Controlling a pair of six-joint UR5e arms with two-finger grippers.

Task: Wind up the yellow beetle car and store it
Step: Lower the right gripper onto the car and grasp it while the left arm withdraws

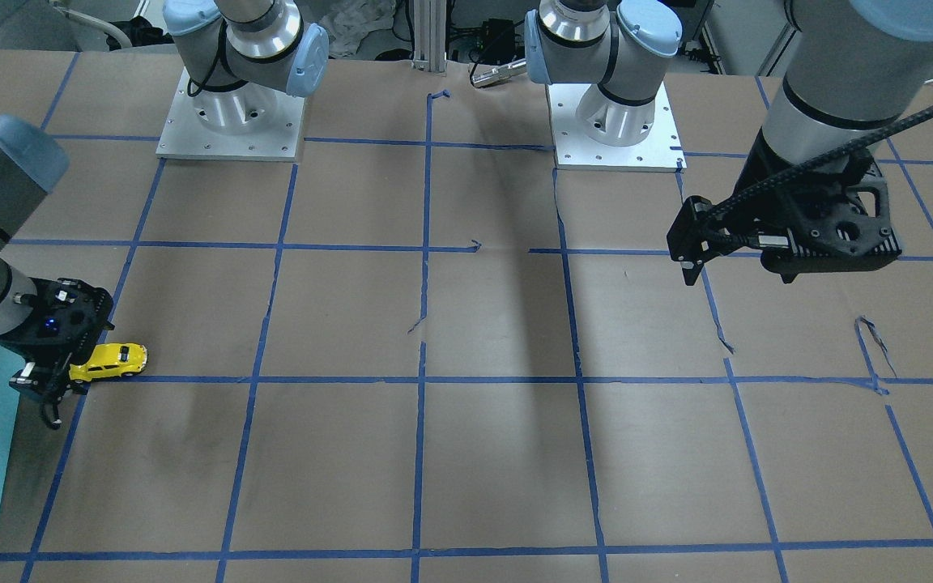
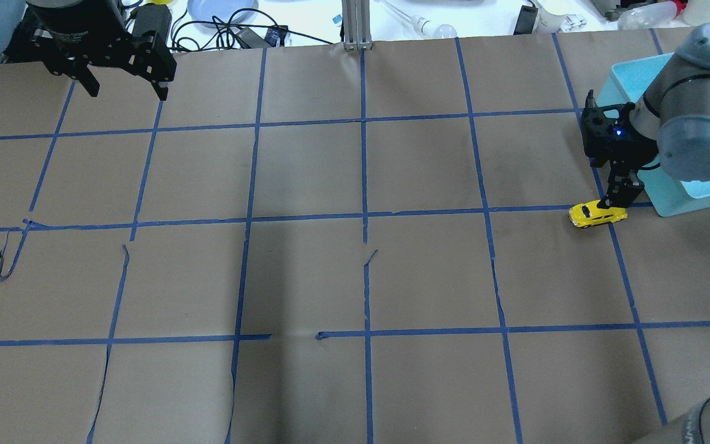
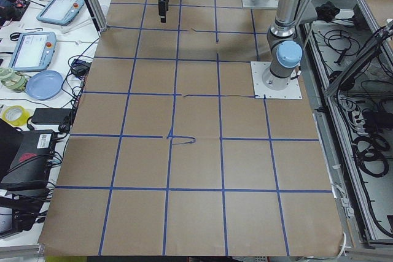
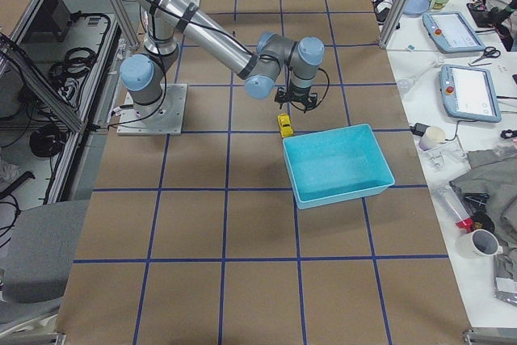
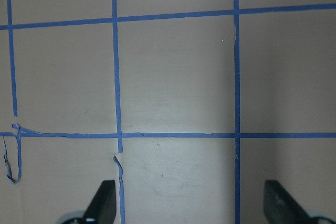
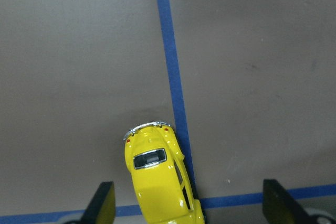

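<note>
yellow beetle car [image 1: 108,361] under right gripper [image 1: 66,399]
Front: car sits on blue tape [image 1: 272,379]. Overhead: teal bin [image 2: 669,205] just beside it; left gripper [image 2: 127,92] spread wide, well apart. Right wrist: fingers [image 6: 102,203] wide, straddling car, no contact.

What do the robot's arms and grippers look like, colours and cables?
The left arm and right arm are silver-grey tubes with blue-grey joint caps. The left gripper and right gripper are black, two-fingered. A black braided cable runs along the left arm; a blue light glows on the right gripper's mount.
</note>
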